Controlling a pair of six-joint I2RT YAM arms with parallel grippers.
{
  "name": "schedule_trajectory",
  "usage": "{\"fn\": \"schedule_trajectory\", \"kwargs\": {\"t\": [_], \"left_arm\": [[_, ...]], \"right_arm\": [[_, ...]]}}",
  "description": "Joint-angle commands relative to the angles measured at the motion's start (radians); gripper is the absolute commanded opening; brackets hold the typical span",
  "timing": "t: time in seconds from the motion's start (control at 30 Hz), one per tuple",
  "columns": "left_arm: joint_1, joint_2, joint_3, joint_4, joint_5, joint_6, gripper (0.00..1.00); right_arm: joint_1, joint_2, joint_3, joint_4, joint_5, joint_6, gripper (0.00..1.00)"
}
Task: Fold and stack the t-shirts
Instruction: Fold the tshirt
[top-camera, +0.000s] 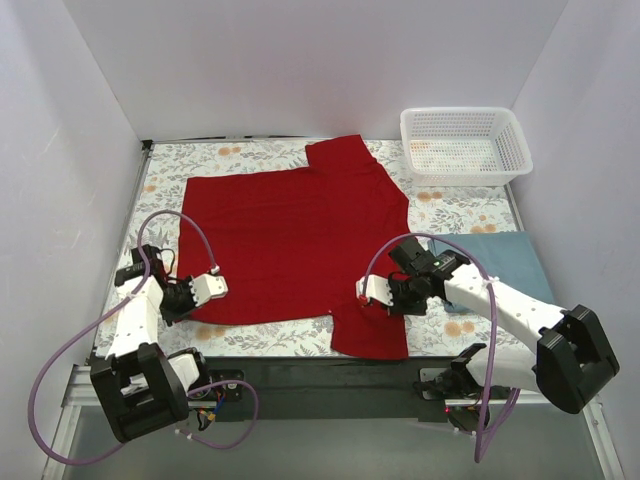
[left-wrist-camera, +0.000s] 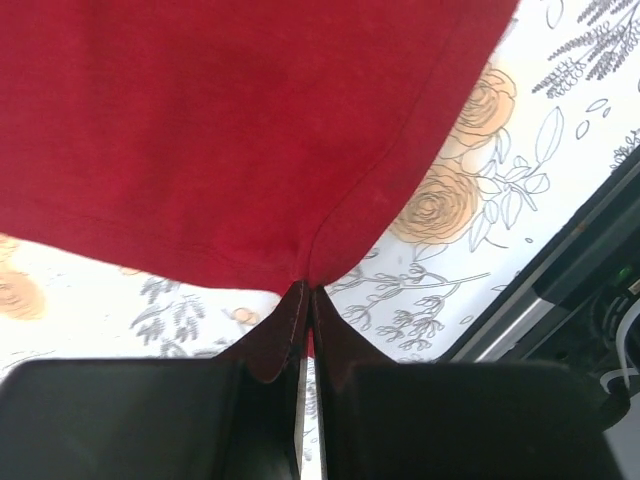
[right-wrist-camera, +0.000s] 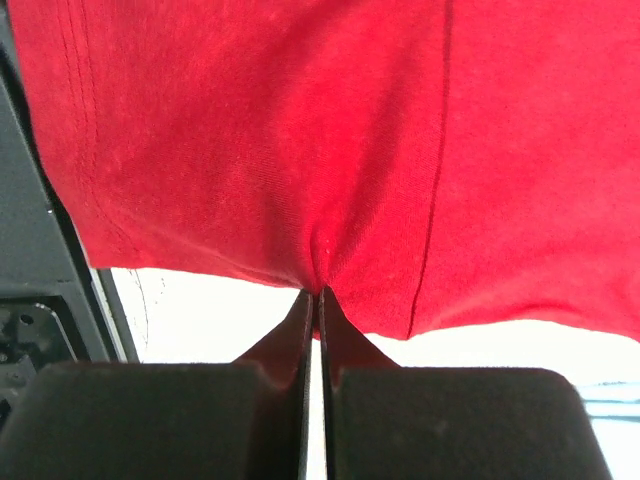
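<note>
The red shirt lay in the middle of the table, and the blue shirt lay by the right edge. The left pincer was pinched tight on the red shirt's corner, toward the near left corner. The right pincer was pinched tight on it by the near edge. Each held only a tiny bit of cloth, so a hard pull might make it slip out. If one arm went faster, the fold might come out crooked.
</note>
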Motion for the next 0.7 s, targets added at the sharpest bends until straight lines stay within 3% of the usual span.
{"fn": "schedule_trajectory", "kwargs": {"t": [0.0,0.17,0.33,0.67], "left_arm": [[0.008,-0.021,0.05,-0.053,0.049,0.009,0.0],[0.012,-0.023,0.076,-0.041,0.039,0.007,0.0],[0.023,0.069,0.187,-0.05,0.103,-0.045,0.0],[0.025,0.209,0.336,0.015,0.193,-0.125,0.0]], "right_arm": [[-0.019,-0.022,0.079,-0.071,-0.027,0.014,0.01],[-0.056,-0.028,0.118,-0.095,-0.015,-0.013,0.01],[-0.097,-0.001,0.191,-0.098,-0.021,-0.033,0.01],[-0.202,0.18,0.443,-0.115,-0.02,-0.14,0.01]]}}
